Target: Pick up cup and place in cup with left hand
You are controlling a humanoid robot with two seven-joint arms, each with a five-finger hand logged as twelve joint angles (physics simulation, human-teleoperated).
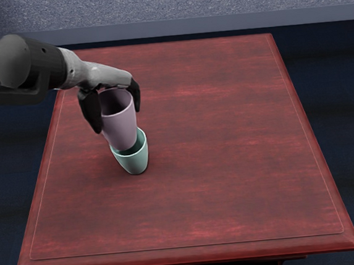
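reddish wood table (239, 133) with dark blue floor (335, 100) around it and a speckled grey wall (184, 0) at the back, all from the head view. left hand (105, 78) comes in from the left and has the pink cup (120, 126) pinched near the rim, dark fingers (90, 110) on either side. pink cup's bottom end is right at the mouth of the teal cup (137, 161), which sits on the table. can't tell from this angle if it's actually inside or just above the opening.

so imo this is the lowering bit, and most of the job looks done. i'd get the pink cup's base centred over the opening first, match its lean to the teal one, then ease it down slow and straight. if it catches on the lip, don't shove, or the teal cup could skid or tip. lift a touch, nudge, retry. only let go once it's seated, and spread the fingers evenly so neither side drags it back out.
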